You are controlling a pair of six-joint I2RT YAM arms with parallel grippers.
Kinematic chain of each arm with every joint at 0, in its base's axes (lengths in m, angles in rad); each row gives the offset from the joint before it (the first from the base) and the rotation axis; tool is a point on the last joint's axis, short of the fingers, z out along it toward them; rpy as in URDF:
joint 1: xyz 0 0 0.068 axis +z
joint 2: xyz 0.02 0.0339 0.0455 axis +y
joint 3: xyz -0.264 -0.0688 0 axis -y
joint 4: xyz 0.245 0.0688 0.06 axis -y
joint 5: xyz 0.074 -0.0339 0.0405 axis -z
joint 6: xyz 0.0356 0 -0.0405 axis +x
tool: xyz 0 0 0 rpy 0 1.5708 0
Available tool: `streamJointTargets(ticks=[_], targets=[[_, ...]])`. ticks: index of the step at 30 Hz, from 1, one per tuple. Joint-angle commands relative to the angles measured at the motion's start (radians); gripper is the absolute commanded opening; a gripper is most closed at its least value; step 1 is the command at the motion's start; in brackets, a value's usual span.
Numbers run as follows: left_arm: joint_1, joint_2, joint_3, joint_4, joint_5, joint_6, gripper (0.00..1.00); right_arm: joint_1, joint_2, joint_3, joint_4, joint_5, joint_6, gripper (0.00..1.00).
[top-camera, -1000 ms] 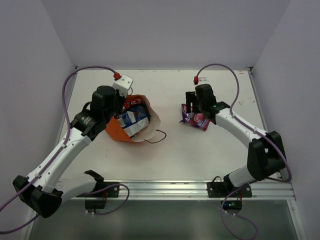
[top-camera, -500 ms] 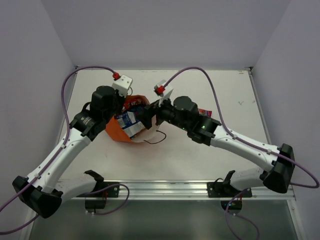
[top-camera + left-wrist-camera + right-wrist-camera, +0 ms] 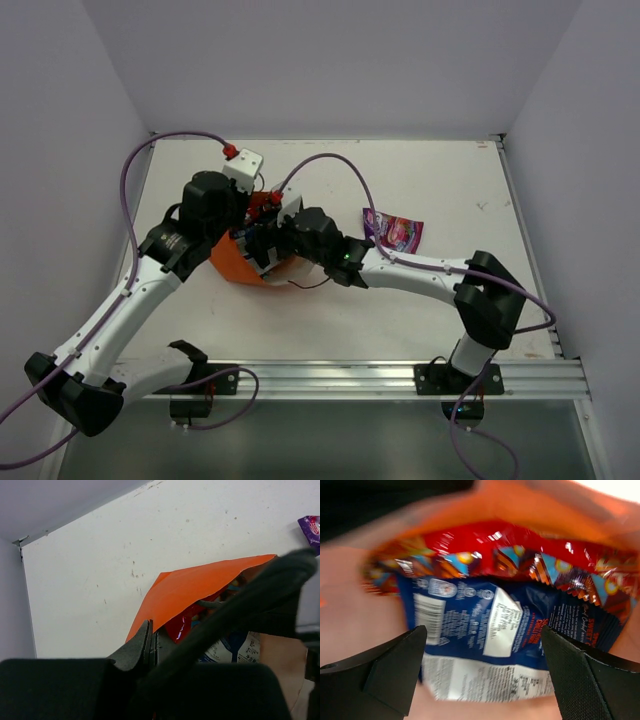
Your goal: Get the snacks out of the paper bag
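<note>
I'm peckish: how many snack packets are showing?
3: a purple packet on the table, a blue-and-white packet and a red packet inside the paper bag. More may be hidden.

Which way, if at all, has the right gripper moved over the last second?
Yes. The right gripper swung left, from above the purple packet to the mouth of the bag, which has not shifted.
</note>
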Motion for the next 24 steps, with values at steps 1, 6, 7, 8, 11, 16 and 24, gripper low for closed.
streamJointTargets(ticks=[1,6,7,8,11,16,24], targets=[[0.008,-0.037,0.086,0.083,0.018,-0.04,0.0,0.005,0.054,0.042,0.072,0.045,0.012,0.99],[0.008,-0.037,0.094,0.08,0.034,-0.053,0.0,0.006,0.135,0.073,0.053,0.044,0.009,0.96],[0.008,-0.038,0.094,0.078,0.037,-0.053,0.0,0.006,0.147,0.082,0.027,0.045,0.009,0.9],[0.008,-0.038,0.094,0.078,0.043,-0.053,0.0,0.005,0.164,0.088,0.023,0.042,0.002,0.86],[0.008,-0.04,0.094,0.074,0.049,-0.053,0.0,0.005,0.154,0.073,0.038,0.044,0.001,0.55],[0.006,-0.047,0.084,0.068,0.034,-0.047,0.0,0.005,0.109,0.042,0.047,0.07,-0.024,0.04],[0.015,-0.054,0.052,0.069,0.002,-0.033,0.0,0.006,-0.029,0.015,0.029,0.041,-0.083,0.0]])
